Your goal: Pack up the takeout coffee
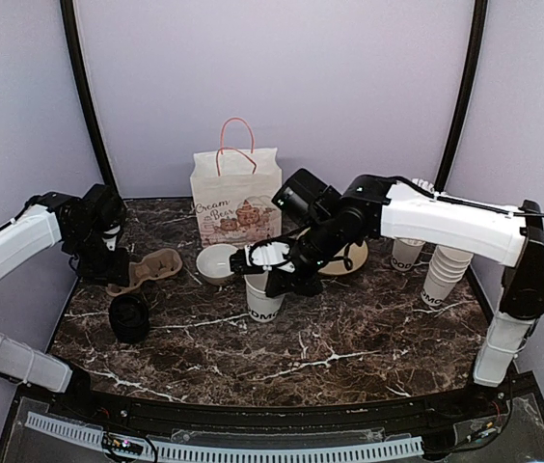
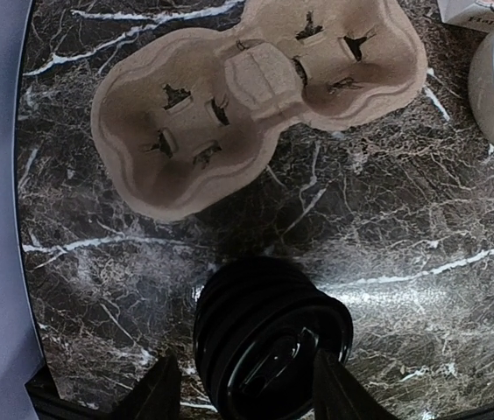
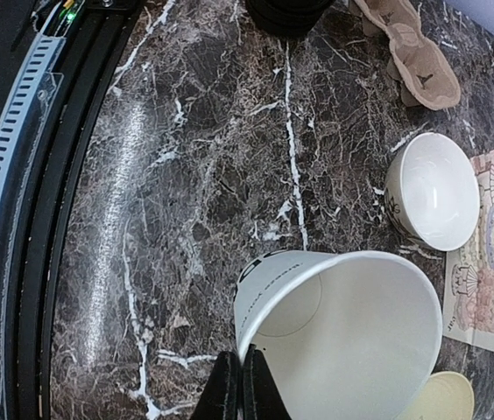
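**Right jaws clamped on cup rim; left jaws apart**

Check the right gripper (image 3: 240,372) first. Its jaws are closed together on the rim of the white paper cup (image 1: 265,305), pinching the wall of the cup. The cup hangs upright above the middle of the counter (image 1: 349,338), open at the top, with black lettering near its base. Just beside it, toward the back left, you see a white bowl (image 1: 217,262). The printed paper bag (image 1: 236,198) stands behind the bowl at the back edge of the counter.

Next, look at the left gripper (image 2: 240,376). Its jaws stand apart. In the left wrist view the stack of black lids (image 2: 273,341) shows between them. The top view, however, shows this gripper beside the cardboard cup carrier (image 1: 151,268), with the carrier's near end between it and the stack. The carrier lies flat at the left of the counter, and the lids sit in front of it, near but apart.

A stack of white cups (image 1: 443,278) stands at the right edge, well apart from the clamped cup.
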